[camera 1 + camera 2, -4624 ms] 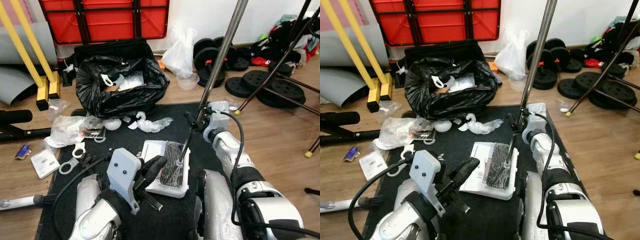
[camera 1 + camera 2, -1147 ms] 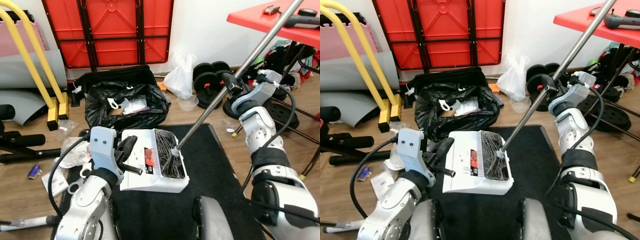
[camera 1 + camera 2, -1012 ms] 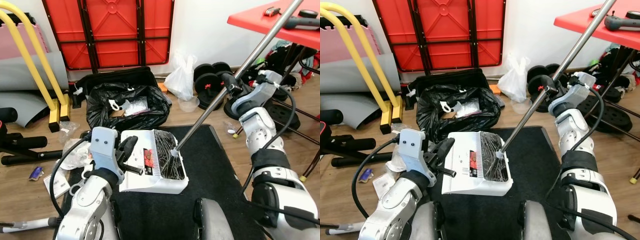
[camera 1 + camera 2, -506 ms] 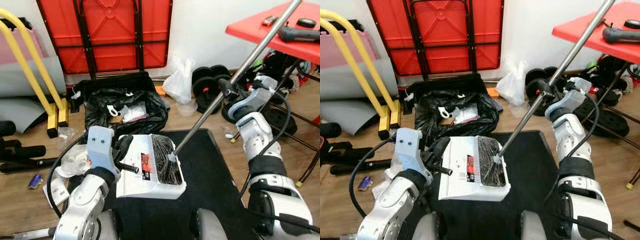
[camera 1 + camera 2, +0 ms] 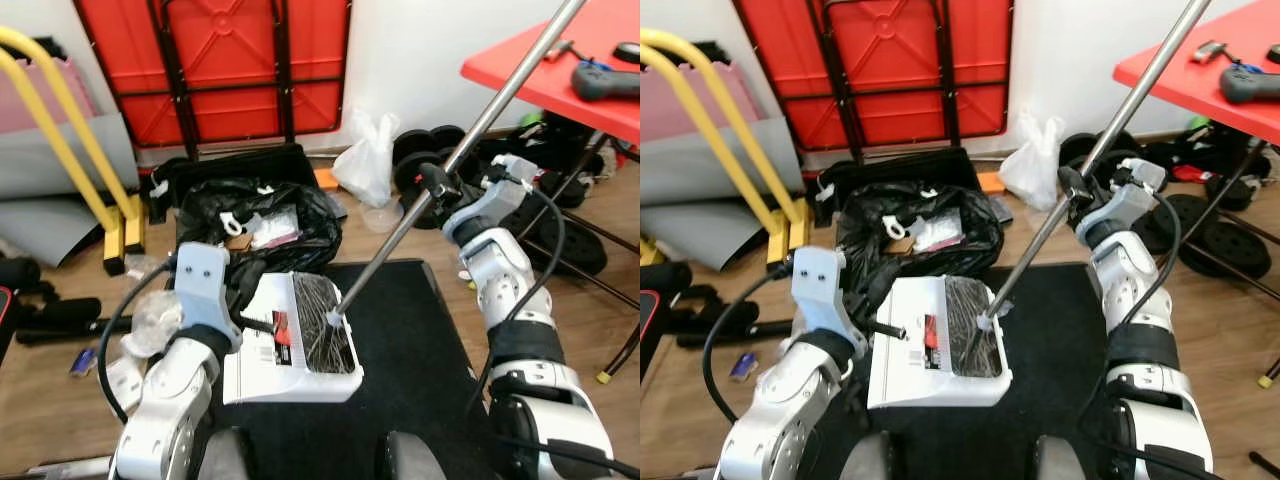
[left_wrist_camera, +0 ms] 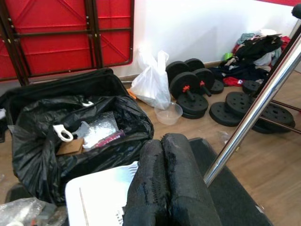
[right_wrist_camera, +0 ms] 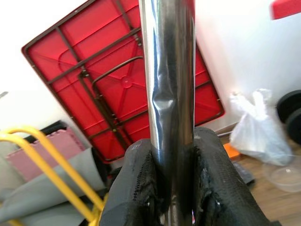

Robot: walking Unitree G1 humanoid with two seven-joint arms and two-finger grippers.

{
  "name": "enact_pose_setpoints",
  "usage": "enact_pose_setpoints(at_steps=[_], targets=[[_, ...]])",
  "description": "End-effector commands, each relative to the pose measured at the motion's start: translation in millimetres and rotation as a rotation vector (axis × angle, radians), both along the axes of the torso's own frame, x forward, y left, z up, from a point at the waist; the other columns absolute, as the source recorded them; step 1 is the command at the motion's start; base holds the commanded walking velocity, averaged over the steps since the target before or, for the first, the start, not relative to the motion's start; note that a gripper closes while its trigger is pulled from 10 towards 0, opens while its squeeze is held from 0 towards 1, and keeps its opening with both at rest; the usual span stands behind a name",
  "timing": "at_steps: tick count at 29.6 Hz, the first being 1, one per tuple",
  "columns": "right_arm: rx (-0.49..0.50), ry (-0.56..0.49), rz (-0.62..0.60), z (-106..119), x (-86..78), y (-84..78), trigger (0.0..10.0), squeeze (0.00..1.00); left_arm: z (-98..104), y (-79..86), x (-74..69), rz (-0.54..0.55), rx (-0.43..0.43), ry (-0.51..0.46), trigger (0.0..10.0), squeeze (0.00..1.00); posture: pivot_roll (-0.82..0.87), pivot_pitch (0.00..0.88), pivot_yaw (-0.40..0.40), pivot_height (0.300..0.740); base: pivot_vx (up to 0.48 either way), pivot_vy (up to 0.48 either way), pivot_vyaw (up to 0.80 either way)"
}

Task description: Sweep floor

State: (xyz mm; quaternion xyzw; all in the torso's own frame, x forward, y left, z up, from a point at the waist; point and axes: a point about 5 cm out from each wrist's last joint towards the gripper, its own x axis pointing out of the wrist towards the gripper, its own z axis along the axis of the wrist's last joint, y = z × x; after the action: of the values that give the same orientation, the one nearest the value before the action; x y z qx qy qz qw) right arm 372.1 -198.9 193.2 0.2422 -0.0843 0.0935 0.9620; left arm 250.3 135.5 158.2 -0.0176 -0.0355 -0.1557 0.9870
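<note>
A white dustpan (image 5: 285, 345) hangs tilted above the black mat (image 5: 420, 370), just in front of the open black trash bag (image 5: 260, 225). My left gripper (image 5: 246, 292) is shut on the dustpan at its left side; its fingers (image 6: 167, 183) are pressed together over the pan's white edge (image 6: 99, 193). The broom's dark bristles (image 5: 325, 335) lie in the pan. The broom's metal pole (image 5: 470, 120) slants up to the right, and my right gripper (image 5: 430, 185) is shut around it, both fingers (image 7: 136, 188) clamping the pole (image 7: 169, 70).
A red folded table (image 5: 215, 60) leans on the back wall. A red table (image 5: 560, 75) with tools overhangs the right side. Weight plates (image 5: 570, 250), a white plastic bag (image 5: 365, 165), a yellow frame (image 5: 70, 150) and loose litter (image 5: 150, 320) surround the mat.
Since the earliest frames the dustpan has been lifted off the mat with the broom head in it. Over the last second it drifted slightly toward the trash bag; both grips are unchanged.
</note>
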Motion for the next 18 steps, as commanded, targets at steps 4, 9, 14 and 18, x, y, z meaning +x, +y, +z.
enact_pose_setpoints(at_steps=[4,9,14,18], targets=[[0.04,-0.066,0.006,15.9,-2.3,0.3,10.0,0.0,-2.7,2.8,0.6,0.057,-0.008,0.012,10.0,0.0,-0.08,0.0,-0.049,0.68,0.0,0.0,0.0],[0.04,-0.061,0.013,15.6,-4.7,2.1,10.0,0.0,-1.6,1.8,1.9,0.057,-0.006,0.007,10.0,0.0,-0.08,0.0,-0.05,0.7,-0.288,0.0,0.0],[0.04,-0.056,0.019,14.9,-6.4,4.1,10.0,0.0,-1.1,3.0,2.4,0.063,-0.005,0.003,10.0,0.0,-0.08,0.0,-0.049,0.72,0.0,0.0,0.0],[0.041,-0.053,0.023,14.4,-7.0,5.0,10.0,0.0,-1.4,3.1,2.7,0.063,-0.003,0.004,10.0,0.0,-0.08,0.0,-0.051,0.735,0.0,0.0,0.0]])
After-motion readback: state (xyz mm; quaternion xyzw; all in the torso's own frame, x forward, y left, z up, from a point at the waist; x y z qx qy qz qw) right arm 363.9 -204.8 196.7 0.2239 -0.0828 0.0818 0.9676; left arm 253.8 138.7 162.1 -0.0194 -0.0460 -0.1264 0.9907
